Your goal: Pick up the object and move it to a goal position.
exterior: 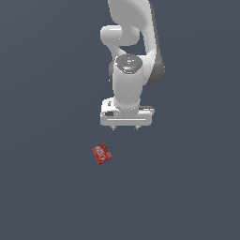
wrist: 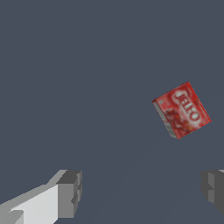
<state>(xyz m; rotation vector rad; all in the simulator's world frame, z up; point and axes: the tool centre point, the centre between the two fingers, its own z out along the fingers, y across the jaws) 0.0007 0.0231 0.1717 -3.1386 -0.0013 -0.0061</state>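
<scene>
The object is a small flat red box [exterior: 101, 153] with white lettering, lying on the dark grey floor. In the exterior view it sits below and toward the exterior view's left of my gripper [exterior: 124, 127]. The gripper points down, is open and holds nothing, and stands apart from the box. In the wrist view the box [wrist: 181, 110] lies tilted, clear of both grey fingertips [wrist: 70, 192], which stand wide apart; the gripper's midpoint [wrist: 140, 190] is over bare floor.
The white arm [exterior: 131, 51] rises behind the gripper toward the top of the exterior view. Only the plain dark grey floor [exterior: 47, 187] surrounds the box.
</scene>
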